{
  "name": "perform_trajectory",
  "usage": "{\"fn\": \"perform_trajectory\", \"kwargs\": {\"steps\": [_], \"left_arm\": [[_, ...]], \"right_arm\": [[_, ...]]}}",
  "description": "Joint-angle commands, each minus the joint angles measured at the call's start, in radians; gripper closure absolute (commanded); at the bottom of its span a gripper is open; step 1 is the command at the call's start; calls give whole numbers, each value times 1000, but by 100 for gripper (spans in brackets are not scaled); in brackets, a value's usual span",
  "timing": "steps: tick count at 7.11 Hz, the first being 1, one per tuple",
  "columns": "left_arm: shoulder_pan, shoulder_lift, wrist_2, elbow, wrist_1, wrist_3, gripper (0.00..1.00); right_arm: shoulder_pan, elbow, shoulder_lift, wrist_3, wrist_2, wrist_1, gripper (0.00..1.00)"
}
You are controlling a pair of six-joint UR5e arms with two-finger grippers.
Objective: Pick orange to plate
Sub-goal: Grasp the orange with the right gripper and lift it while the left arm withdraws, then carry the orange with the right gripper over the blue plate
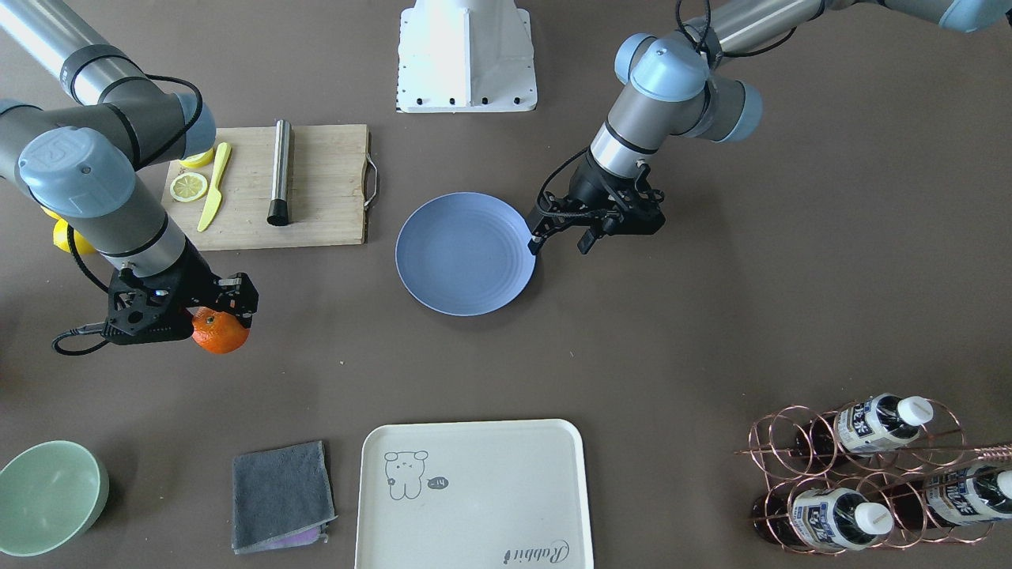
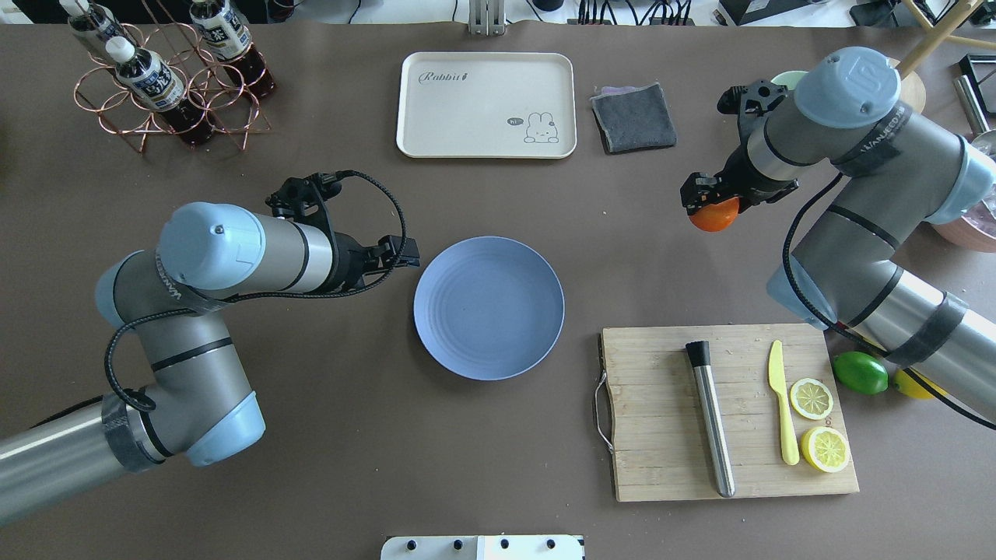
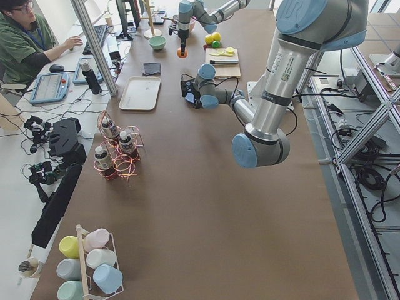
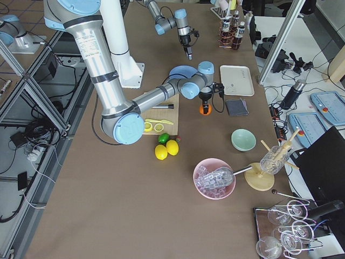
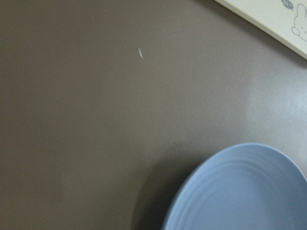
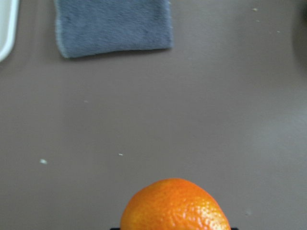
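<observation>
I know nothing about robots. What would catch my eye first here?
The bright orange stands out first, clamped in the right gripper close to the cutting board. Next is the blue plate, empty at the table's middle, with the left gripper open beside its rim.

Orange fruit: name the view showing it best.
Exterior front-facing: the round bright-orange fruit shows nearly whole, stem dot visible. Right wrist view crops its lower part; overhead half hides it under the right gripper; side views show it tiny.
</observation>
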Motion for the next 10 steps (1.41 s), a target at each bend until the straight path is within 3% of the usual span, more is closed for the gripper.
{"fn": "perform_trajectory", "kwargs": {"steps": [1, 3, 5, 7, 8, 10], "left_arm": [[-174, 98, -125, -92, 92, 227, 2], [-286, 290, -160, -188, 116, 538, 2], [-323, 371, -158, -181, 90, 538, 2], [-339, 498, -157, -153, -52, 540, 2], [-381, 507, -165, -127, -114, 540, 2], [-408, 511, -167, -93, -118, 540, 2]], "right_arm": [[-78, 32, 159, 137, -18, -105, 100], [-221, 25, 227, 237, -180, -113, 100], [-327, 14, 243, 239, -293, -113, 100], [-425, -6, 290, 310, -366, -113, 100], [-453, -20, 304, 311, -389, -113, 100], [-476, -111, 364, 304, -451, -106, 100]]}}
